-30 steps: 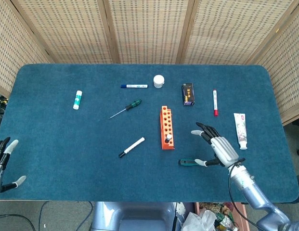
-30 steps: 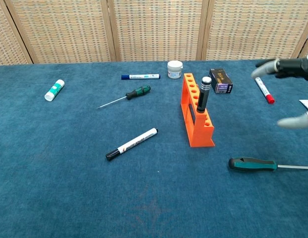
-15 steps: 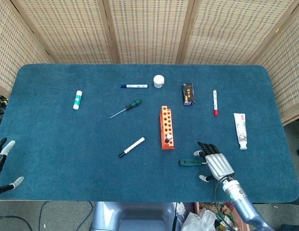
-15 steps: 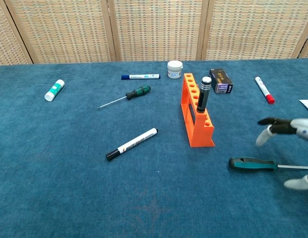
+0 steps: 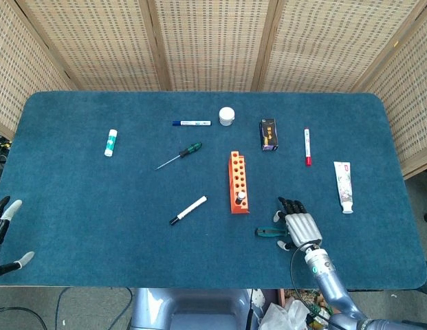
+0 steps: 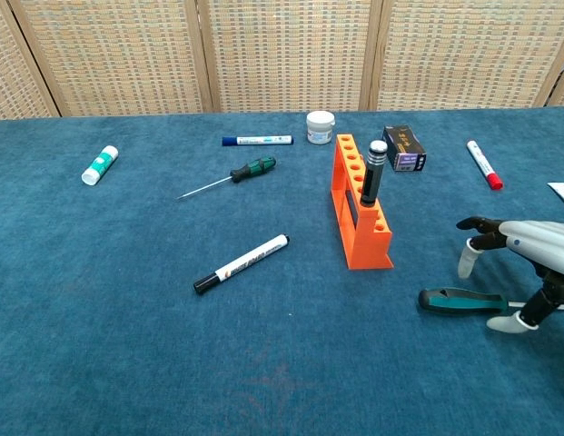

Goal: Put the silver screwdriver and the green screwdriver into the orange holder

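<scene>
Green screwdriver (image 6: 463,301) lies flat on the blue table (image 5: 75,199), just right of the orange holder's (image 6: 359,204) near end. The right hand (image 6: 522,263) arches over its shaft, fingers (image 6: 470,247) spread and holding nothing, thumb tip beside the shaft; contact cannot be told. The silver screwdriver (image 6: 373,173) stands upright in a near slot of the holder. The left hand (image 5: 3,230) sits at the table's left near corner, fingers apart, empty. A smaller green-handled screwdriver (image 5: 180,156) lies left of the holder.
</scene>
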`<action>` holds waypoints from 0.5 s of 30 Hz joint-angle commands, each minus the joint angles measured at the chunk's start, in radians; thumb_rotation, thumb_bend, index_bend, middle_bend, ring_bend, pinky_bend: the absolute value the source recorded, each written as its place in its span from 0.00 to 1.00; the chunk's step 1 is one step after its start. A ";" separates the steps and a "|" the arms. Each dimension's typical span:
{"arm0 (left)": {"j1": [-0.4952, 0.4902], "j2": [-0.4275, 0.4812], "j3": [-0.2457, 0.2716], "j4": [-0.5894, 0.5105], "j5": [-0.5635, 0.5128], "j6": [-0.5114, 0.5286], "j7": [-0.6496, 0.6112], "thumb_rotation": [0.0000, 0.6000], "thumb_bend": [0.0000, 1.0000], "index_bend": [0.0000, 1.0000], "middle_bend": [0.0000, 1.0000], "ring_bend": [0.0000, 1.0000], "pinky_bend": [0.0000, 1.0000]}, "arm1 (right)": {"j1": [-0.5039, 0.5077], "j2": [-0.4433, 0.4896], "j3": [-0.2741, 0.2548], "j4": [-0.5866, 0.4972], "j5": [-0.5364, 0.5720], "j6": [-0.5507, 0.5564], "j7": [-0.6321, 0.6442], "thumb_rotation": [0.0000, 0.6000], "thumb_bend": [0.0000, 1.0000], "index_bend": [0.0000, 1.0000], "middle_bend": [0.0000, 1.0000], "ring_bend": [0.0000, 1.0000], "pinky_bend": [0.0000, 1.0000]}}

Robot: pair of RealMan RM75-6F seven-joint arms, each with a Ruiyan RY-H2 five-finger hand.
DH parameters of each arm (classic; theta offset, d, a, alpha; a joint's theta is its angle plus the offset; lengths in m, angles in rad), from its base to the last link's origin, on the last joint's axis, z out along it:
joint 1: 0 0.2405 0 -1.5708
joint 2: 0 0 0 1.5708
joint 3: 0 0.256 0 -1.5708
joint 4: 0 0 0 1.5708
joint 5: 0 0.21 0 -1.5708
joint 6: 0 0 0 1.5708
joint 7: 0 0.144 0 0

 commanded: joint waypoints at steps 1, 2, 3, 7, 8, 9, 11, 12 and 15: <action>-0.001 0.000 -0.002 0.000 -0.004 -0.004 0.000 1.00 0.00 0.00 0.00 0.00 0.00 | 0.003 -0.010 0.006 0.012 0.009 0.003 -0.011 1.00 0.21 0.41 0.00 0.00 0.00; -0.002 0.000 -0.002 -0.001 -0.005 -0.005 0.001 1.00 0.00 0.00 0.00 0.00 0.00 | 0.004 -0.013 0.007 0.015 0.012 0.002 -0.013 1.00 0.21 0.41 0.00 0.00 0.00; -0.003 0.000 -0.003 -0.001 -0.006 -0.007 0.002 1.00 0.00 0.00 0.00 0.00 0.00 | 0.005 -0.015 0.008 0.017 0.014 0.002 -0.014 1.00 0.21 0.41 0.00 0.00 0.00; -0.003 -0.001 -0.003 -0.001 -0.008 -0.009 0.006 1.00 0.00 0.00 0.00 0.00 0.00 | 0.008 -0.022 0.007 0.019 0.016 -0.004 -0.019 1.00 0.21 0.41 0.00 0.00 0.00; -0.003 -0.001 -0.003 -0.002 -0.008 -0.010 0.007 1.00 0.00 0.00 0.00 0.00 0.00 | 0.009 -0.025 0.006 0.020 0.016 -0.005 -0.021 1.00 0.21 0.41 0.00 0.00 0.00; -0.004 -0.002 -0.003 -0.002 -0.008 -0.010 0.009 1.00 0.00 0.00 0.00 0.00 0.00 | 0.010 -0.027 0.006 0.022 0.017 -0.007 -0.023 1.00 0.21 0.41 0.00 0.00 0.00; -0.004 -0.002 -0.004 -0.003 -0.010 -0.011 0.011 1.00 0.00 0.00 0.00 0.00 0.00 | 0.013 -0.034 0.006 0.028 0.022 -0.013 -0.028 1.00 0.21 0.42 0.00 0.00 0.00; -0.004 -0.003 -0.004 -0.002 -0.010 -0.012 0.012 1.00 0.00 0.00 0.00 0.00 0.00 | 0.014 -0.037 0.006 0.031 0.025 -0.015 -0.030 1.00 0.22 0.42 0.00 0.00 0.00; -0.004 -0.004 -0.005 -0.002 -0.012 -0.013 0.013 1.00 0.00 0.00 0.00 0.00 0.00 | 0.018 -0.045 0.009 0.037 0.032 -0.022 -0.030 1.00 0.24 0.43 0.00 0.00 0.00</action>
